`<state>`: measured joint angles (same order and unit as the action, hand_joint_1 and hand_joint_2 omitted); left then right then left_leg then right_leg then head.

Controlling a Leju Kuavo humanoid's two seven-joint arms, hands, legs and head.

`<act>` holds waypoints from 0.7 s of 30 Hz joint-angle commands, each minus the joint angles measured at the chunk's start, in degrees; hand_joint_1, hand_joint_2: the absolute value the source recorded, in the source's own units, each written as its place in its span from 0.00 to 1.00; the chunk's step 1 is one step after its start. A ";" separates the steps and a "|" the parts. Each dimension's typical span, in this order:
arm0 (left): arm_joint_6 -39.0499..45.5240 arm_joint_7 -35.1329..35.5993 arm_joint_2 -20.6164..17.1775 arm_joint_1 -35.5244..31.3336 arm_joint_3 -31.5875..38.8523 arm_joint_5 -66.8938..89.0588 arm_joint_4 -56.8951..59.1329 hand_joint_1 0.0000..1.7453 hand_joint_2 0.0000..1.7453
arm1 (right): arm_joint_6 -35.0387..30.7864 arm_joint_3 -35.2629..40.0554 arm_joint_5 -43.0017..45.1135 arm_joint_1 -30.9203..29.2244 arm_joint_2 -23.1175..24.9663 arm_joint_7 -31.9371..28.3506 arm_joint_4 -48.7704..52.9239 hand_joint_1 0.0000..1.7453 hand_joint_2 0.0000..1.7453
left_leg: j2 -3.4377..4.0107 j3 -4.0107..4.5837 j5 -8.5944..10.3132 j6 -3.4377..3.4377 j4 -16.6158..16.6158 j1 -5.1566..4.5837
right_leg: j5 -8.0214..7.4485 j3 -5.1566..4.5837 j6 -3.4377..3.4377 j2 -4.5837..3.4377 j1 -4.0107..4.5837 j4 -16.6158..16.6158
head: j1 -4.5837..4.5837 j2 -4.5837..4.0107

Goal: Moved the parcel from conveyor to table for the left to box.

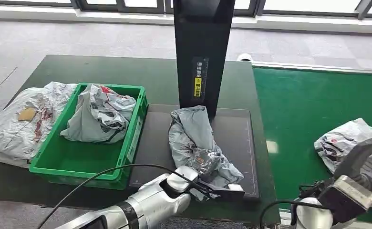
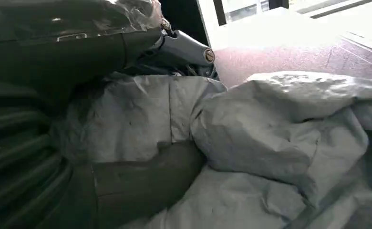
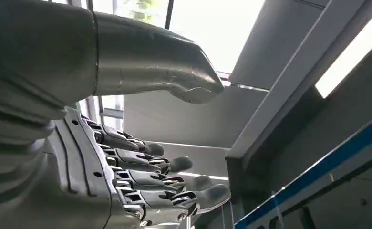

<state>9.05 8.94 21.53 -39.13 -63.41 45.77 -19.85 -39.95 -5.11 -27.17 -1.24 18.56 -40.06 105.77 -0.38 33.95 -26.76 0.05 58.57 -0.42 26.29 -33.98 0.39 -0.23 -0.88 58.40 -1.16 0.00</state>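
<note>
Your left hand (image 1: 193,183) grips the near end of the grey parcel (image 1: 198,143), which lies on the dark mat (image 1: 236,138) close to the bench's (image 1: 127,71) front edge. Your right hand (image 1: 365,164) hangs with its fingers spread, grasping nothing, over the green conveyor (image 1: 308,100). Left of the mat, the green box (image 1: 131,138) sits with open bench behind it.

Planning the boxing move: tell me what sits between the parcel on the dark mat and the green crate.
Nothing visible between them. The grey parcel, gripped by the left hand, lies beside the green crate; only its near wall separates them. A bagged parcel already lies inside.
</note>
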 commanded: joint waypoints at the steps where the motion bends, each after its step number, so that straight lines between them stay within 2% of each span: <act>1: -1.55 1.13 -1.53 0.63 -2.43 0.68 4.79 1.00 1.00 | -0.05 -3.31 0.37 -3.57 1.44 0.06 -3.95 0.00 1.00 | 0.31 -0.02 0.12 0.12 -0.27 0.08 | -0.23 -0.05 -0.08 -0.24 0.09 -0.31 | 0.00 0.00; 5: -1.55 1.13 -1.53 0.63 -2.43 0.68 4.79 1.00 1.00 | -0.05 -3.31 0.37 -3.57 1.44 0.06 -3.95 0.00 1.00 | 0.19 -0.68 0.03 0.11 -0.10 0.04 | -0.04 0.09 -0.06 -0.17 0.04 -0.09 | 0.00 0.00; 11: -1.14 2.25 -1.53 0.60 -2.38 1.58 5.43 1.00 1.00 | -0.05 -3.20 0.29 -3.61 1.44 0.06 -3.98 0.00 1.00 | 0.18 -0.60 -0.01 0.08 -0.08 0.03 | 0.00 0.05 -0.04 -0.16 0.03 -0.07 | 0.00 0.00; 13: 3.84 3.85 -1.53 0.34 -2.61 3.39 5.52 1.00 1.00 | -0.05 -3.00 0.30 -3.14 1.44 0.06 -3.37 0.00 1.00 | 0.22 -0.56 0.01 0.09 -0.10 0.05 | -0.04 0.04 -0.05 -0.18 0.05 -0.11 | 0.00 0.00; 21: 3.84 3.85 -1.53 0.34 -2.61 3.39 5.52 1.00 1.00 | -0.05 -3.00 0.30 -3.14 1.44 0.06 -3.37 0.00 1.00 | 0.20 -0.57 0.04 0.10 -0.14 0.07 | -0.07 0.04 -0.06 -0.16 0.06 -0.16 | 0.00 0.00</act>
<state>13.33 12.33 21.53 -39.36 -63.80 48.89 -18.08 -39.95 -5.11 -26.93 -1.43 18.56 -40.06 105.28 -0.39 33.33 -26.81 0.07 58.55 -0.41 26.38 -33.85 0.37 -0.22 -0.87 58.41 -1.16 0.00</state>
